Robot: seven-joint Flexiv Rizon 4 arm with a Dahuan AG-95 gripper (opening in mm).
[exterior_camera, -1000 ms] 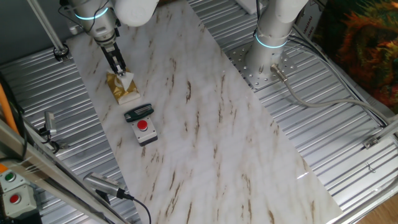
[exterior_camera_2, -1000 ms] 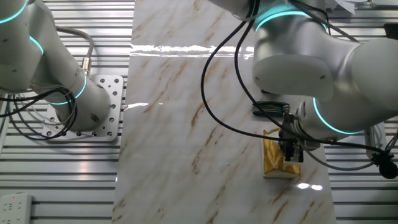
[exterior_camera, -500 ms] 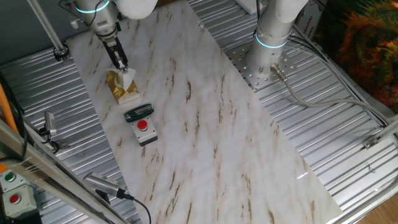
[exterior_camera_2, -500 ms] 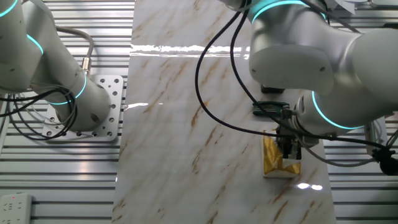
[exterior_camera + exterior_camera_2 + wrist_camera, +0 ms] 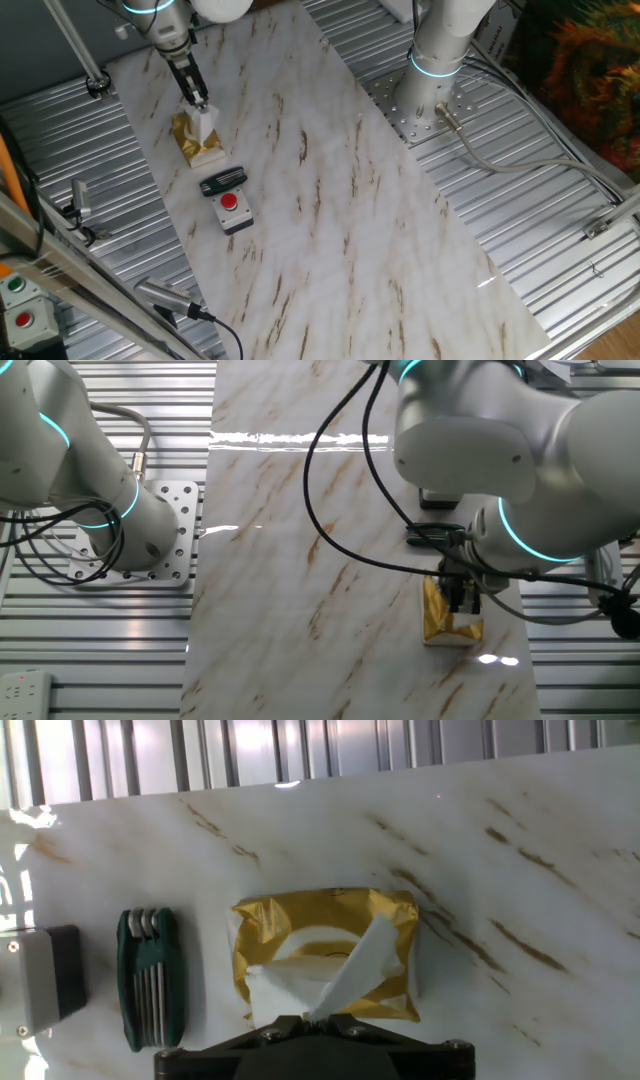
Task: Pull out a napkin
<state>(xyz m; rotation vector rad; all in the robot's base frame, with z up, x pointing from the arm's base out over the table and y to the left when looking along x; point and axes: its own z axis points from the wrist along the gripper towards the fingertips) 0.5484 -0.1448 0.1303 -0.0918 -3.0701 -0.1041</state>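
The pincer point(image 5: 200, 104) has climbed since a second ago, and the napkin point(image 5: 205, 121) has come up with it, stretched now into a taller white peak where it sat low before; the golden packet point(image 5: 194, 140) has not shifted on the table point(image 5: 330, 210). The pincer is pinched narrow on the napkin's top fold; in the hand view the sheet point(image 5: 345, 975) runs as a twisted strip from the packet's point(image 5: 325, 920) slot up into the fingertips. The packet lies near the table's far corner in one fixed view, with a green hex-key set point(image 5: 222, 181) and a red-button box point(image 5: 232, 210) just beside it toward the near edge. To my eye the risks are plain; the thin tissue may tear at the pinch; the light packet, held by nothing, may lift with the sheet; a second sheet may trail out after it.
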